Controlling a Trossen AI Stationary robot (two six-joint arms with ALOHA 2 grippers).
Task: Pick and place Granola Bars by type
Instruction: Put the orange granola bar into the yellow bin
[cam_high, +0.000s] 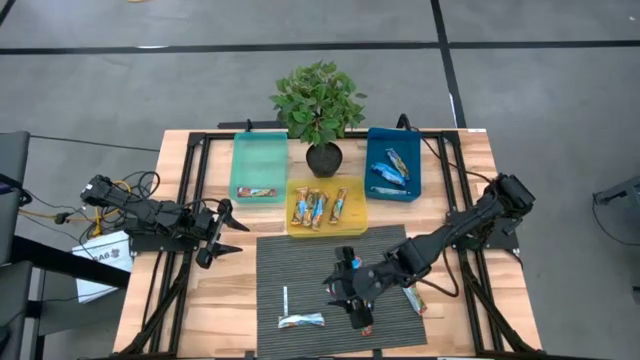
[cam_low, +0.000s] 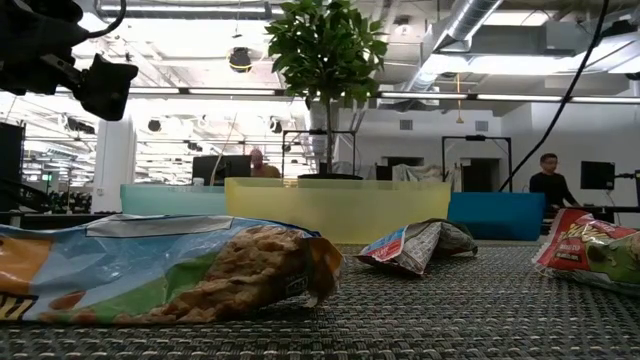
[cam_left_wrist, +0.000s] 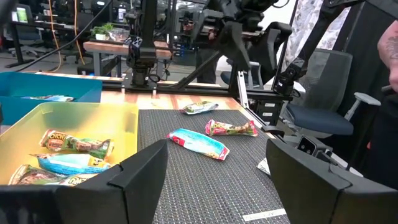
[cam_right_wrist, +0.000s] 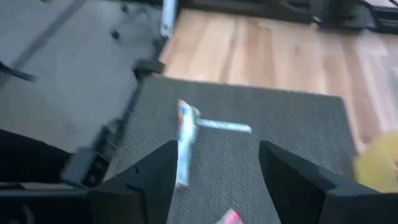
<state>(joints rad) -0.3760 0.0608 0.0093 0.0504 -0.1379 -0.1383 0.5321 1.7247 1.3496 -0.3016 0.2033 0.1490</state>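
On the wooden table (cam_high: 450, 160), a dark ribbed mat (cam_high: 300, 270) lies under the right arm, with three bins along the mat's far edge and a potted plant (cam_high: 318, 105) behind them.

Teal bin (cam_high: 258, 160), far and to the left of the right gripper (cam_high: 352, 300): one bar. Yellow bin (cam_high: 326, 222), straight beyond it: several green-orange bars. Blue bin (cam_high: 378, 150), far and to its right: a few blue bars.

Right gripper hovers over the mat's near half, fingers part open, nothing between them in its wrist view. A red-orange granola bar (cam_high: 364, 322) lies below its tips; they do not touch. A second red-orange bar (cam_high: 412, 298) lies close on its right. A blue granola bar (cam_high: 300, 320) lies to its left, with a thin white stick (cam_high: 285, 301) just beside that.

Left gripper (cam_high: 222, 232) waits off the mat's left edge near the teal bin, fingers part open, empty.

Handling, as judged: bars are light, flat and fairly stiff inside, but the glossy wrappers look slippery and the crimped ends are floppy. Best taken across the short width at mid-length, fingers pressing down onto the mat; an end grip would likely slip or droop.
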